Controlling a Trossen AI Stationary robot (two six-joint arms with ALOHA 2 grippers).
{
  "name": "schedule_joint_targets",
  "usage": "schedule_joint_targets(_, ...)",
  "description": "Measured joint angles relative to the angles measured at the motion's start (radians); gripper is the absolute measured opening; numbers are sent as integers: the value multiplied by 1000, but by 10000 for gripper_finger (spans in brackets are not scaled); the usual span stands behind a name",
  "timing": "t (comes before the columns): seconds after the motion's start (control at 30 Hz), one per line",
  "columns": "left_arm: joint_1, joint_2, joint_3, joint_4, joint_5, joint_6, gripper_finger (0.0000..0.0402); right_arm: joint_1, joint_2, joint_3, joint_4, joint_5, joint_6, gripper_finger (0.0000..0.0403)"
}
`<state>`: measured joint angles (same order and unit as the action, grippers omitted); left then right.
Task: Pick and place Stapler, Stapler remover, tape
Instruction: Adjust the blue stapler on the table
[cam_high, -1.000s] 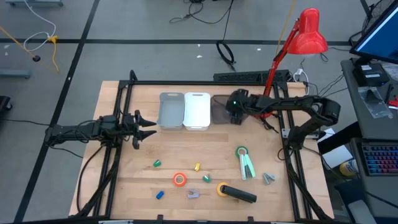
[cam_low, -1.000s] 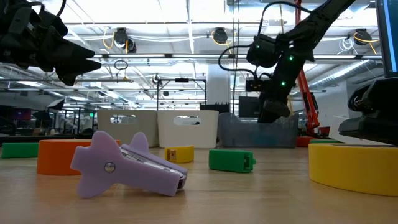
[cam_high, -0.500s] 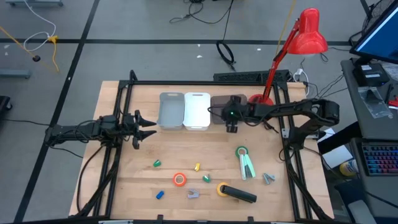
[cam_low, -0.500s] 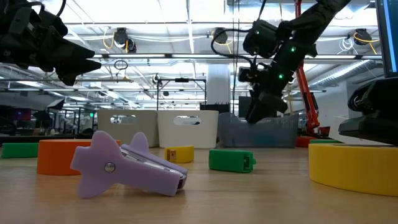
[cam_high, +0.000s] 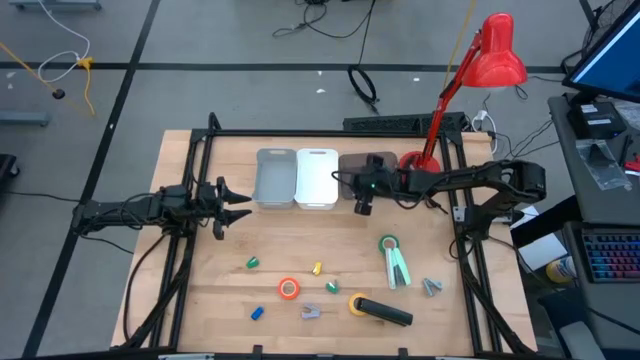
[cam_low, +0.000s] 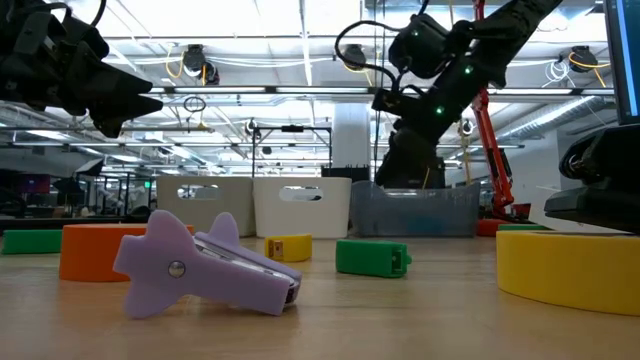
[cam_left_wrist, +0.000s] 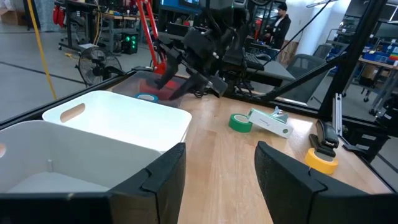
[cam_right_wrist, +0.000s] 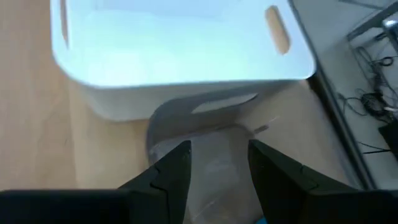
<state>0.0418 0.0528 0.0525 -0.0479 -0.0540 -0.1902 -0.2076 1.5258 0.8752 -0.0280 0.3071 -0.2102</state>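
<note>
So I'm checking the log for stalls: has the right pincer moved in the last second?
Yes. In the high view the right pincer has swung leftward and slightly toward the table's front, from over the dark bin toward the white bin.

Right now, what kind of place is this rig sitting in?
Likely a robotics lab or workshop: a wooden table framed by rails, a keyboard at a workstation alongside, cables on the floor, and open industrial ceiling lights.

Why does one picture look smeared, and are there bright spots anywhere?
Right wrist view: the white bin is smeared and washed out. Low view: ceiling lights glare behind the arms; the purple staple remover up close is sharp. High view: evenly lit, soft shadows.
</note>
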Motion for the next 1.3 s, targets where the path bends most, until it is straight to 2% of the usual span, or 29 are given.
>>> schedule_joint_targets(0.17,0,0,0,0,0,1,191,48,-68,40,-28,-49,-67,148)
schedule_joint_targets(0.33,1,0,0,1,0,2,191,114,-181,75,-221,-53,-68,147)
schedule_joint_targets(0.5,1,0,0,4,-2,8,191,170,-289,81,-491,-208,106,148)
schedule_joint_targets(0.67,3,2,0,0,-17,11,191,222,-328,80,-679,-337,283,147)
schedule_joint_targets(0.8,3,2,0,0,-22,8,191,258,-316,61,-742,-381,366,151)
schedule_joint_targets(1.0,3,2,0,1,-26,-3,191,281,-296,-5,-730,-396,452,157)
schedule_joint_targets(1.17,3,4,0,1,-25,-7,191,284,-297,-33,-729,-529,525,156)
schedule_joint_targets(1.3,3,4,0,0,-25,-3,191,293,-297,-52,-730,-616,643,159)
